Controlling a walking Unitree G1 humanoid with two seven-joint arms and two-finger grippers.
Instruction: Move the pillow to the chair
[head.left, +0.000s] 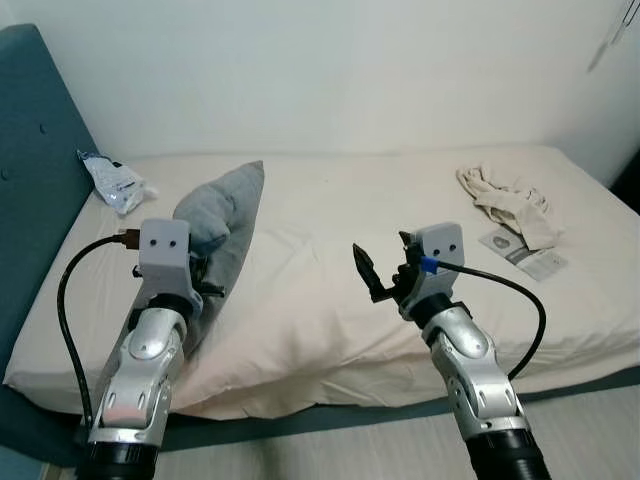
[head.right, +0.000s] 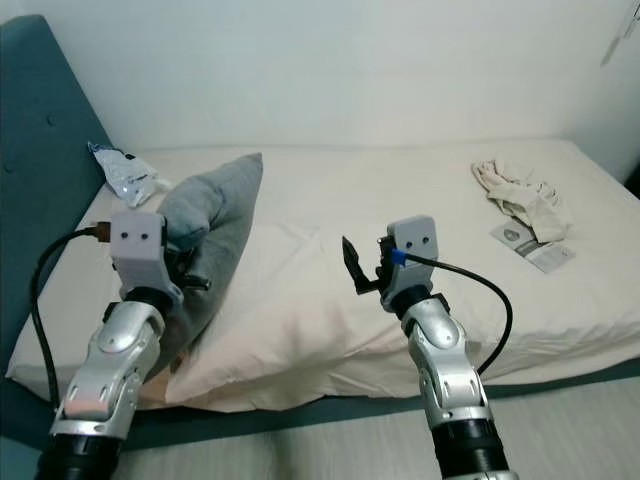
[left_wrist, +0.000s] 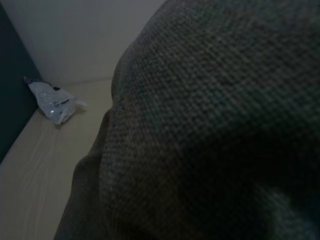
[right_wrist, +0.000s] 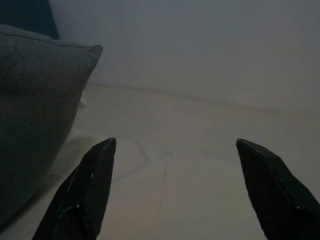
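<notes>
Left eye view: pillow (head.left: 222, 225) on edge, pointing wallward.

A grey woven pillow (head.left: 225, 225) lies on a cream bed sheet (head.left: 330, 300) near a teal headboard (head.left: 30, 170). Just past the spread black fingers (right_wrist: 87, 195) of the right gripper (right_wrist: 175, 192), cream sheet (head.left: 330, 70); a beige cloth (head.left: 510, 205) beyond.

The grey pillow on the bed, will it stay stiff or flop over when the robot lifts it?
The grey pillow will probably sag: it already bunches where the left tool presses into it. It looks plump and light for its bulk. The coarse weave in the left wrist view should resist slipping.
</notes>
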